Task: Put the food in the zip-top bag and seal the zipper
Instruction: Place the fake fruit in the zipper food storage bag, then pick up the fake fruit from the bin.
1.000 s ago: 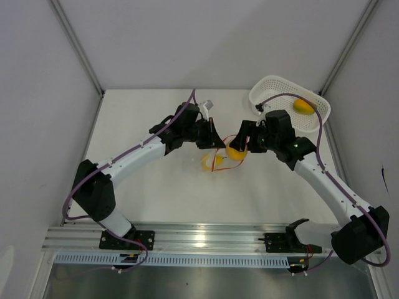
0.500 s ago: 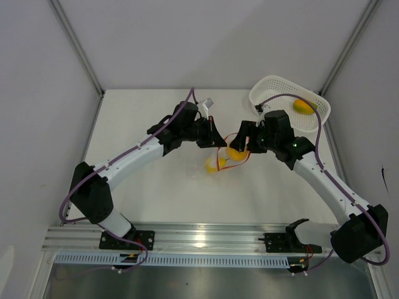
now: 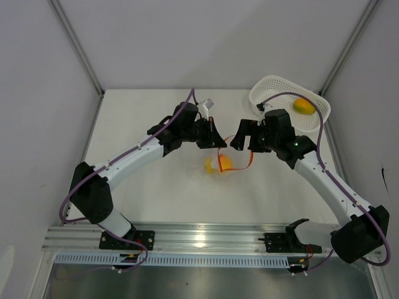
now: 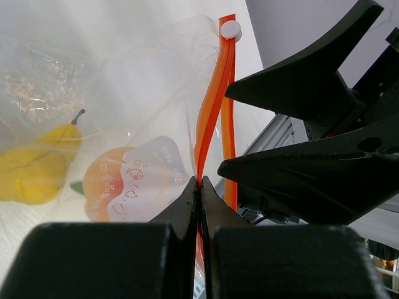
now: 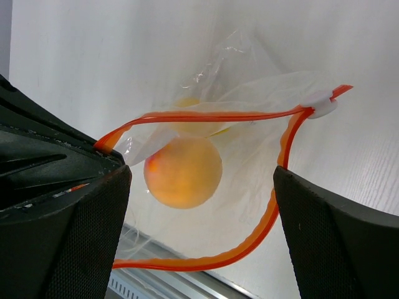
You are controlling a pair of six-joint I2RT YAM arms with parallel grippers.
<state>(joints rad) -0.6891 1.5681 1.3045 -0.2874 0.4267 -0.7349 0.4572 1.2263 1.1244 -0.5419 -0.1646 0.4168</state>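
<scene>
The zip-top bag (image 3: 222,164) lies on the table (image 3: 143,106) between my two arms, a little nearer to me than the grippers. Its mouth is lifted and stands open. In the right wrist view the zipper (image 5: 206,115) makes a wide loop, with the white slider (image 5: 318,104) at its far end, so nothing is sealed yet.

Inside the bag I see one peach (image 5: 182,172), and behind it the yellow pear, which shows through the clear plastic in the left wrist view. The mango (image 3: 303,106) is not in the bag: it rests in the white basket (image 3: 268,84) at the far right of the table, well apart from the bag.

The left gripper (image 4: 199,185) is closed tight on the red-orange strip and holds up one side of the mouth. The right gripper (image 3: 239,141) hangs just over the opening with its fingers spread wide and nothing between them — the peach below it sits free in the bag.

By my judgement the task is about two thirds filled and not closed. What is left: to fetch the mango from the basket, drop it through the mouth, and run the zipper shut.
</scene>
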